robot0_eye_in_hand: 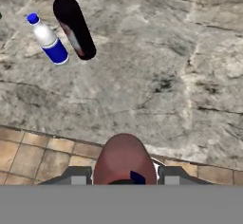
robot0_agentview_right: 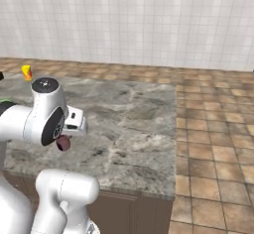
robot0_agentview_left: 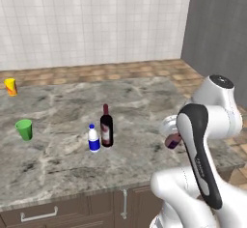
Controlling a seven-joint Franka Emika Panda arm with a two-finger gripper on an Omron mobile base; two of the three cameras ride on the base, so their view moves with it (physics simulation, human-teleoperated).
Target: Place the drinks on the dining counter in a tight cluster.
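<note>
Drinks: the squat reddish-brown bottle sits pinched in the hand, raised above the marbled surface near its front edge. Beyond it, well apart, the white blue-labelled bottle stands upright just beside the dark wine bottle. The white arm is folded, elbow high.

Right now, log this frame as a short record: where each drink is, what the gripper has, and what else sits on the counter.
counter: grey-brown marbled stone dining counter over brown drawers
white bottle: small white bottle with blue label and cap, upright on the counter
wine bottle: taller dark wine bottle, upright, close beside the white bottle
third drink: squat reddish-brown bottle, held off the counter's near edge
gripper: two-finger gripper shut on the reddish-brown bottle
cups: green cup, yellow-orange cup, both apart from the bottles
</note>
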